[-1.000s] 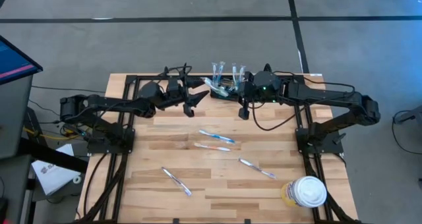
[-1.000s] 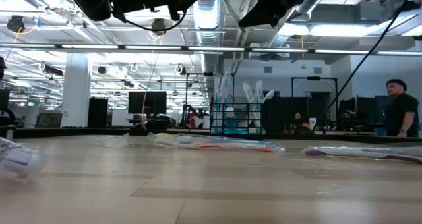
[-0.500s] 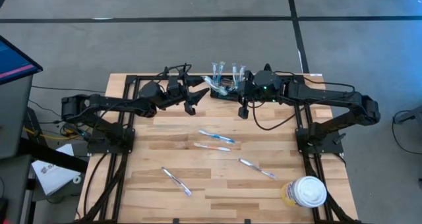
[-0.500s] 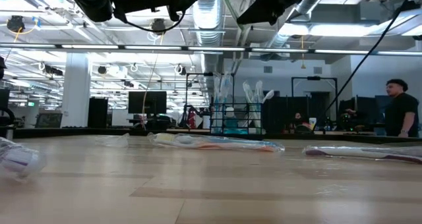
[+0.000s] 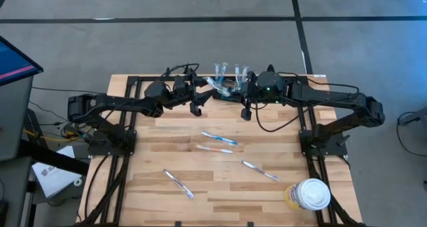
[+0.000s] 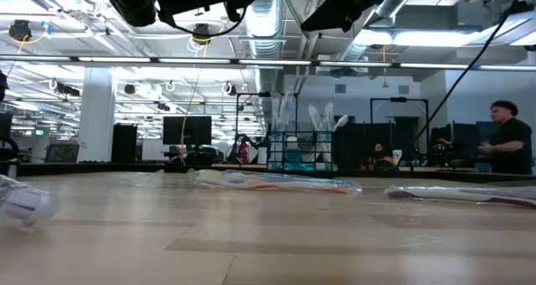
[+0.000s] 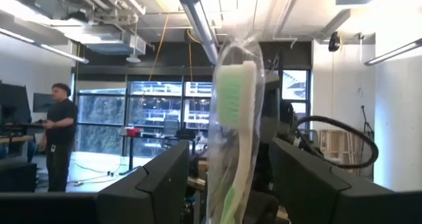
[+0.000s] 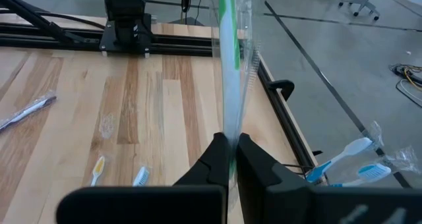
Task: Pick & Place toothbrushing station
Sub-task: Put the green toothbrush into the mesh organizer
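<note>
Left gripper [image 5: 203, 95] jaws spread wide around a wrapped green toothbrush [image 7: 235, 128], touching nothing. Right gripper [image 8: 231, 159] pinched shut on the same toothbrush, at the table's [image 5: 160, 153] far edge. Partly hidden beneath both grippers: black mesh holder [image 6: 291, 151], with wrapped brushes [image 6: 322, 117] standing in it. Loose brushes [image 5: 219, 138] scattered mid-table.

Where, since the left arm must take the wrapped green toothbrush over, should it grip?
Free end of the wrapped green toothbrush; the right gripper is shut on the other. Bring the left gripper from opposite, open across the slim shaft.
</note>
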`<action>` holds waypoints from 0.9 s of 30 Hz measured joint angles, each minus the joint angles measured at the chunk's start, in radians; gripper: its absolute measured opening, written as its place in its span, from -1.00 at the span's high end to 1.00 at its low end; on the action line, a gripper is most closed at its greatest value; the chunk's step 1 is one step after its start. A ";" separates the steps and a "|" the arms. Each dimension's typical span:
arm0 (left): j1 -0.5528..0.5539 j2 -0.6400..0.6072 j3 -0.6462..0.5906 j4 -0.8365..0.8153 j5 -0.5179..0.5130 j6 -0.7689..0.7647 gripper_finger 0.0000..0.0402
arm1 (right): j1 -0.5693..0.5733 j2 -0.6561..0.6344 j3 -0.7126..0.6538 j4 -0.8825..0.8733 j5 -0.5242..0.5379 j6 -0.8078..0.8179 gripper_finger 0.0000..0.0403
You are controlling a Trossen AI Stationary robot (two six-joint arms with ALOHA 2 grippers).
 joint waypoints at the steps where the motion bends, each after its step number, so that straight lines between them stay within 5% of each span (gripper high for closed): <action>1: 0.000 0.000 0.000 -0.002 0.000 0.000 -0.02 | 0.000 0.000 0.000 0.000 0.000 0.000 1.00; 8: 0.000 0.001 0.000 -0.003 0.000 0.000 0.06 | 0.000 0.000 0.000 -0.001 0.000 0.000 1.00; 24: 0.000 0.001 -0.001 -0.002 0.026 0.048 0.93 | 0.000 0.000 0.000 -0.002 0.000 0.003 0.97; 27: 0.000 0.001 -0.001 0.000 0.034 0.052 0.95 | 0.000 0.000 0.000 -0.002 0.000 0.003 0.90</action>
